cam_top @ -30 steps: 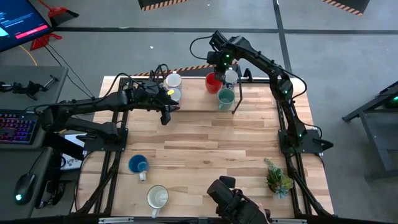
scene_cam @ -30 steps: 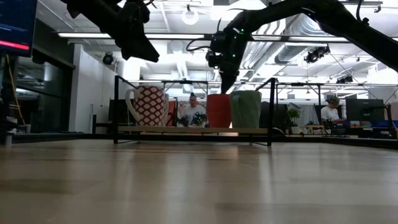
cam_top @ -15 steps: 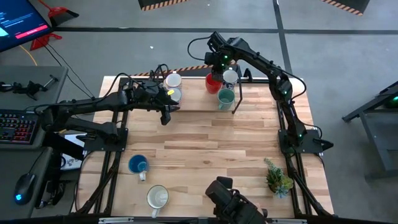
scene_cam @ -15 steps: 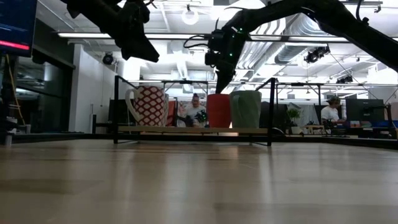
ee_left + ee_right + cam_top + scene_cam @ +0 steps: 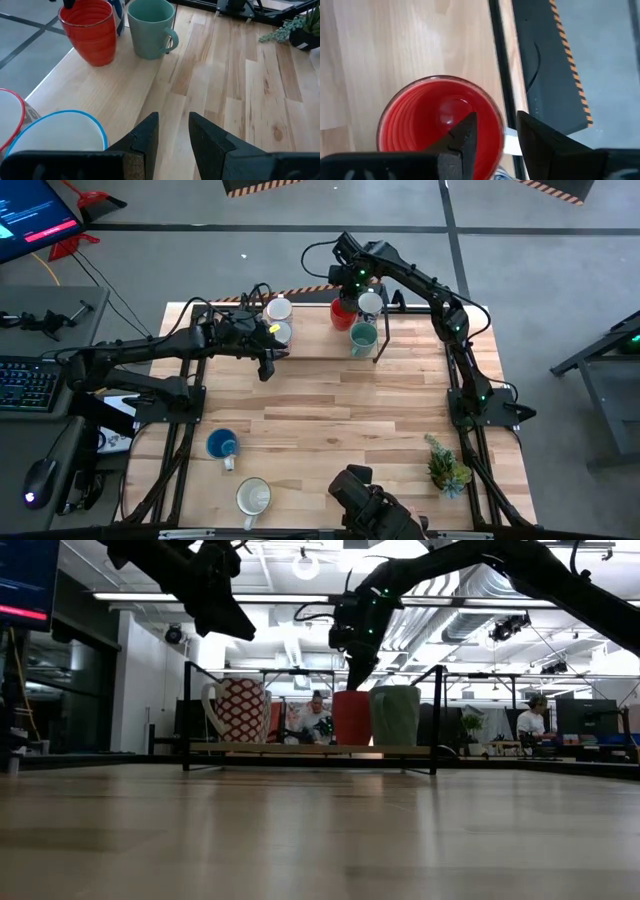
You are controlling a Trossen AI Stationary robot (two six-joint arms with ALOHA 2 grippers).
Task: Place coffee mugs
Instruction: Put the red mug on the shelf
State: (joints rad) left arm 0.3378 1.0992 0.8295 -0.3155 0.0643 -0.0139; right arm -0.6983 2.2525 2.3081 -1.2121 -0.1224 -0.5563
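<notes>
The red mug [image 5: 437, 127] stands upright on a raised wooden shelf [image 5: 300, 748] at the table's far edge, beside a teal mug [image 5: 363, 337] and a white mug [image 5: 370, 302]. My right gripper [image 5: 495, 117] hovers open right over the red mug [image 5: 342, 312], one finger above its hollow and one outside its rim; I cannot tell whether it touches. Two more white mugs [image 5: 279, 320] stand on the shelf's left part. A blue mug [image 5: 222, 445] and a cream mug [image 5: 253, 497] stand near the table's near left corner. My left gripper [image 5: 266, 368] hangs open and empty above the table, by the shelf's left part.
A spiky potted plant [image 5: 447, 465] stands near the table's right near corner. The shelf rests on black legs [image 5: 185, 715]. Bare wood [image 5: 350, 420] lies between the shelf and the near mugs. People sit in the room behind the table.
My right gripper has shifted slightly toward the table's left, over the red mug. The left arm has kept still, and no mug has moved.
</notes>
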